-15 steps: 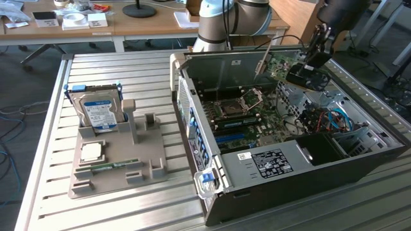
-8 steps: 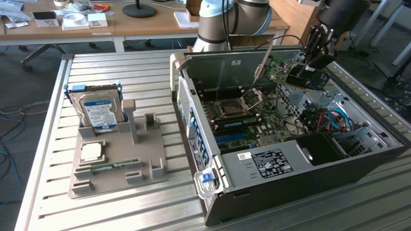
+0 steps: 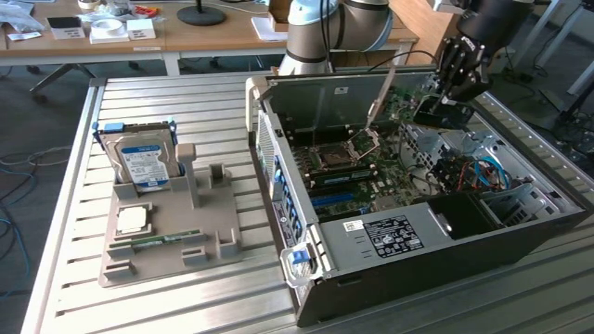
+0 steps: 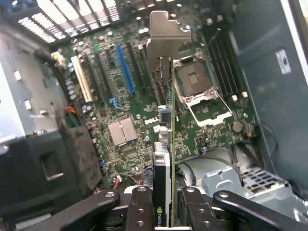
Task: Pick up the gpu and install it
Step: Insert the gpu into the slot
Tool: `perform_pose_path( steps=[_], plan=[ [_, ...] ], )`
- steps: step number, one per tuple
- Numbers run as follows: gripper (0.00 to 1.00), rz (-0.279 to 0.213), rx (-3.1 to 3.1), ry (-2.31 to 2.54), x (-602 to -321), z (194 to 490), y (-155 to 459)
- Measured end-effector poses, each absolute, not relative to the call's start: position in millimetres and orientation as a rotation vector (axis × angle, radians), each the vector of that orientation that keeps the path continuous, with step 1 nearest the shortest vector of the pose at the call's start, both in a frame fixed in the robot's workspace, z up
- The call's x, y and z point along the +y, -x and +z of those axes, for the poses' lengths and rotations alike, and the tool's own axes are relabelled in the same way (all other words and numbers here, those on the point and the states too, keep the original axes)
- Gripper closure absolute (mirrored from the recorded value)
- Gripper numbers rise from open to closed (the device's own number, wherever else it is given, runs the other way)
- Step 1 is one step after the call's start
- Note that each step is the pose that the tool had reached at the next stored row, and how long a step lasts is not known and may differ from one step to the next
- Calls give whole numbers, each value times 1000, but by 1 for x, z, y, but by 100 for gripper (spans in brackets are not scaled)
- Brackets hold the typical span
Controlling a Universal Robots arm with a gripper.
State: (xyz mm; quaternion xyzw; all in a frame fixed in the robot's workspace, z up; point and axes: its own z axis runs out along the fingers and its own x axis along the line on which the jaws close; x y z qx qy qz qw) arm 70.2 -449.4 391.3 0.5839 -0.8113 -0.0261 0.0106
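Presently: gpu (image 4: 166,115) picked up, pinched edge-on in the pincer (image 4: 166,208), held above the motherboard (image 4: 103,113) inside the open computer case (image 3: 418,240); not yet seated, installation outstanding.

the gpu (image 4: 161,173) hangs clear above the motherboard (image 4: 96,115) in the open-topped case (image 3: 269,139). upright walls (image 3: 325,97), a black box (image 3: 464,212) and blue cables (image 3: 483,172) hem the space in.

A lab: slatted metal workbench (image 3: 177,306), cluttered wooden desks (image 3: 218,38) behind.
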Motion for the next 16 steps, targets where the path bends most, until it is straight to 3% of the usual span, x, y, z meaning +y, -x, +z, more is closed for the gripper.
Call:
perform_pose_path(
  steps=[16],
  plan=[
    [73, -78, -2341, -2054, -449, 390, -70]
  ],
)
